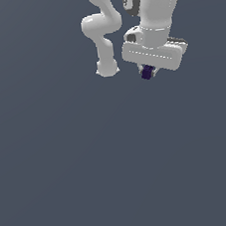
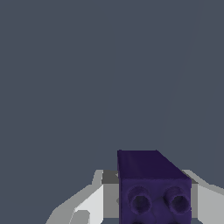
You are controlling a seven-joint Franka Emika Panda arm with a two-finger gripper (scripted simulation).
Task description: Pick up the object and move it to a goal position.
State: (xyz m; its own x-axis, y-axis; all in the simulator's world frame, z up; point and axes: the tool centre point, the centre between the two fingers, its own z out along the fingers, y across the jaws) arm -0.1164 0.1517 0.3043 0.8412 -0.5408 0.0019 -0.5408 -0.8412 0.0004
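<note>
The object is a small dark purple block [image 1: 147,72] that sits between the fingers of my white gripper [image 1: 148,74], just under the gripper body, in the upper middle of the exterior view. In the wrist view the purple block [image 2: 151,183] fills the space between the two white fingers [image 2: 89,205] and shows two round studs on its near face. The gripper is shut on it. Most of the block shows below the gripper body in the exterior view.
The white arm [image 1: 102,31] with its base stands behind the gripper at the exterior view's upper middle. A plain dark grey surface [image 1: 91,163] fills the rest of both views.
</note>
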